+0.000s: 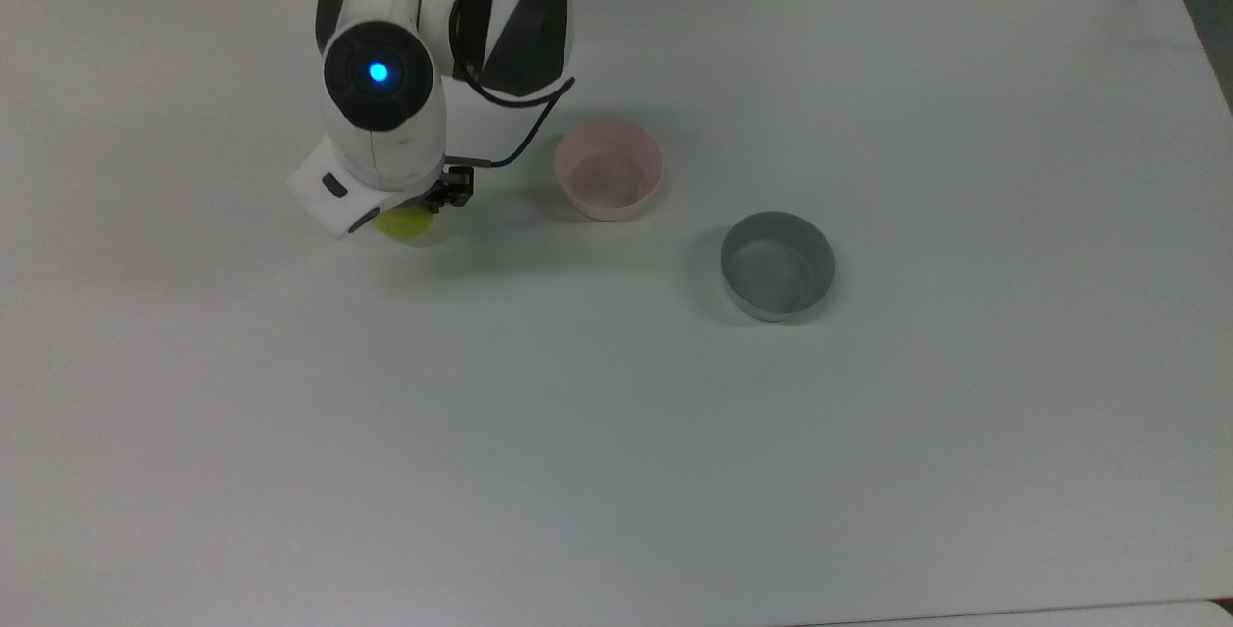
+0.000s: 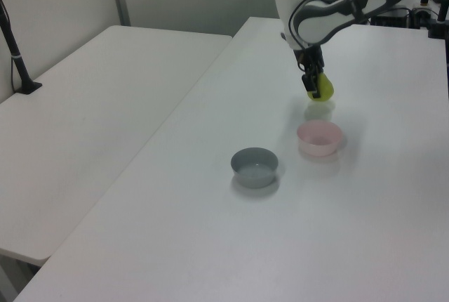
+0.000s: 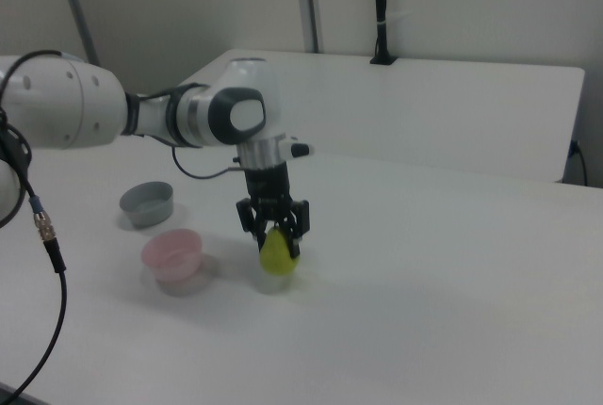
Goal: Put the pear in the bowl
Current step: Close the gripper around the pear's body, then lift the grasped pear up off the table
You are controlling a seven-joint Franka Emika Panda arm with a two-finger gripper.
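The yellow-green pear (image 3: pixel 277 254) hangs a little above the white table, its shadow below it, with my gripper (image 3: pixel 275 235) shut on its upper part. In the top view the pear (image 1: pixel 408 222) peeks out from under the arm's white wrist, and in the left view the pear (image 2: pixel 323 89) is held by the gripper (image 2: pixel 315 90) from above. The pale pink bowl (image 1: pixel 608 169) stands empty to the top view's right of the pear; it is the bowl (image 2: pixel 319 138) farther from the camera in the left view and the bowl (image 3: pixel 172 254) to the right view's left.
A grey bowl (image 1: pixel 776 264) of like size stands empty further to the top view's right of the pink one, also seen as the grey bowl (image 2: pixel 255 166) and grey bowl (image 3: pixel 147 202). A second white table (image 2: pixel 91 105) adjoins on the left view's left.
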